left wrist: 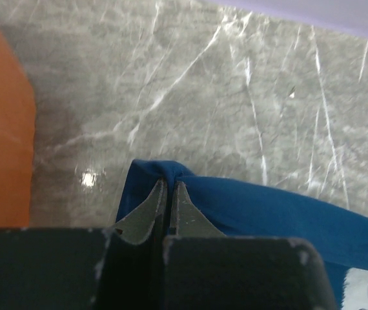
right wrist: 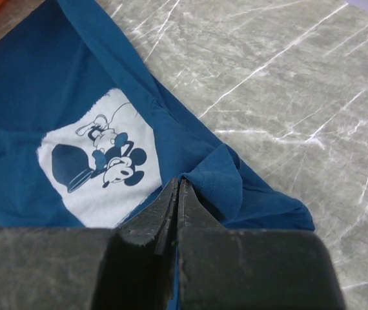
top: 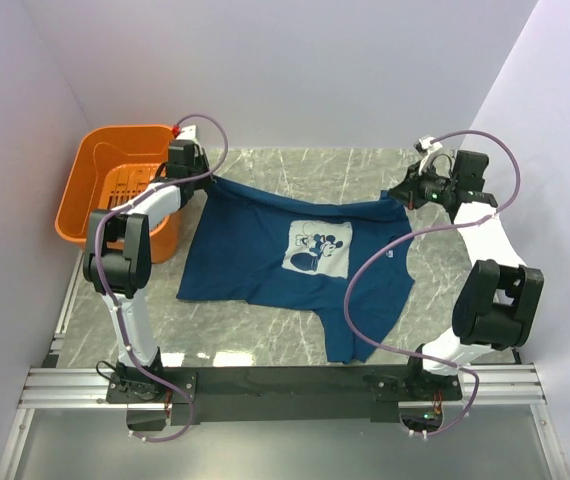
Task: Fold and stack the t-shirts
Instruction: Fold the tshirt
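Navy t-shirt (top: pixel 245 250) is pinched along its far edge by left jaws and right jaws, both clamped tight.

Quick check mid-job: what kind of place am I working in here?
Probably a lab robot cell, not a home: plain white panels box in a marble-look table, with an aluminium mounting rail along its near edge and an orange basket.

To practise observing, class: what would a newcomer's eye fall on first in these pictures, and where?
A navy t-shirt with a white mouse print is stretched across the marble table, its far edge pinched by the left gripper and right gripper. An orange basket sits at far left.
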Motion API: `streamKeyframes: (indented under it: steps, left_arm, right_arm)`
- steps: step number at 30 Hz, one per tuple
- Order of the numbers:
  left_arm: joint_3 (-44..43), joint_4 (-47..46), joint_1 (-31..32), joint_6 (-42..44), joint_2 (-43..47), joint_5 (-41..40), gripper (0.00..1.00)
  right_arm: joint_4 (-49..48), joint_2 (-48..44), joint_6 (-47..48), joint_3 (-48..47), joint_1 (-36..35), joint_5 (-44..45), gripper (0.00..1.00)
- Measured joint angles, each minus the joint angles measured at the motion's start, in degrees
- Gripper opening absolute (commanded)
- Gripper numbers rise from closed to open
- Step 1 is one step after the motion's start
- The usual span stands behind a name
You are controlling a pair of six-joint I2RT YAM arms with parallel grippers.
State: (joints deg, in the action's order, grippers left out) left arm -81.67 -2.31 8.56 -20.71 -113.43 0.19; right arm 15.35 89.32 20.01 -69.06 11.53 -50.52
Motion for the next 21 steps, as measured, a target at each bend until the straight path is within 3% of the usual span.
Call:
streamKeyframes:
  steps: [21]
  left_arm:
    - [4.5, -0.4, 0.0, 2.7, 3.2, -1.3, 0.01]
  right_arm:
    - [2.6, -4.7, 2.4, 5.8, 1.4, -1.9, 0.0]
